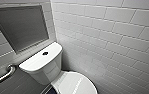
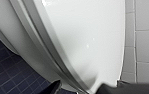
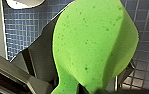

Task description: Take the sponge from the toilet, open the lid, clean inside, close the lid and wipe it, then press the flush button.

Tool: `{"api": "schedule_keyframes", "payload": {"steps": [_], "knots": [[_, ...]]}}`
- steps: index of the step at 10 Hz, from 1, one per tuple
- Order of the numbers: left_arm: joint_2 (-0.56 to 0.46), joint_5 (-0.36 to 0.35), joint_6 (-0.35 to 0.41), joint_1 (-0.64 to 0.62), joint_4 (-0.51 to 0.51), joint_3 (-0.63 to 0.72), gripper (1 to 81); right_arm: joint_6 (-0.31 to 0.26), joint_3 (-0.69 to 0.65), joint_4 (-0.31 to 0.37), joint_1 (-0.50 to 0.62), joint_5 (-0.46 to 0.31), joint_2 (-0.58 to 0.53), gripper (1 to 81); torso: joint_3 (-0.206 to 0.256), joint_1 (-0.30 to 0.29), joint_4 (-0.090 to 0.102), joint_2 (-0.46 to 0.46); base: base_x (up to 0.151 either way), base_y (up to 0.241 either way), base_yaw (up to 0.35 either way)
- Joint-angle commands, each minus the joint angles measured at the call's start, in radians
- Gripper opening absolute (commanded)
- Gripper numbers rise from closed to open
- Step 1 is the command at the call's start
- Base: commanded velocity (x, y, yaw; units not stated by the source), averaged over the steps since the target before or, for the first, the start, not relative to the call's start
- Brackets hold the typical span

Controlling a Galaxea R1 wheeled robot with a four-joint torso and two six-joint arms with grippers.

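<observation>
— So, where is the sponge (image 3: 95, 47) sitting now?
— It's hanging in the right gripper (image 3: 88, 88), which is pinching its narrow end tight above the blue floor tiles (image 3: 25, 27).
— And the toilet (image 1: 43, 66)?
— Its lid (image 2: 90, 37) is lying shut. The left gripper (image 2: 81, 88) is hovering at the lid's edge, fingers (image 2: 107, 88) apart. I'm guessing lid-opening is in hand: it's needing one finger under that rim, lifting gently, since the glossy surface looks slippery.

The right hand (image 3: 76, 86) is dark grey, angular metal.
</observation>
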Motion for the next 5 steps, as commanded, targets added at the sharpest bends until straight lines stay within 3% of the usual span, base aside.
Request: {"api": "schedule_keyframes", "payload": {"steps": [1,5], "knots": [[0.013,0.045,-0.006,-0.115,-0.001,0.017,81.1,0.003,0.012,-0.012,0.001,-0.064,-0.043,1.0,0.000,0.000,0.000,0.000,0.000,0.000,0.000],[0.034,0.049,-0.022,-0.121,-0.002,0.009,81.1,0.003,0.011,-0.011,0.002,-0.064,-0.046,1.0,0.000,0.000,0.000,0.000,0.000,0.000,0.000]]}}
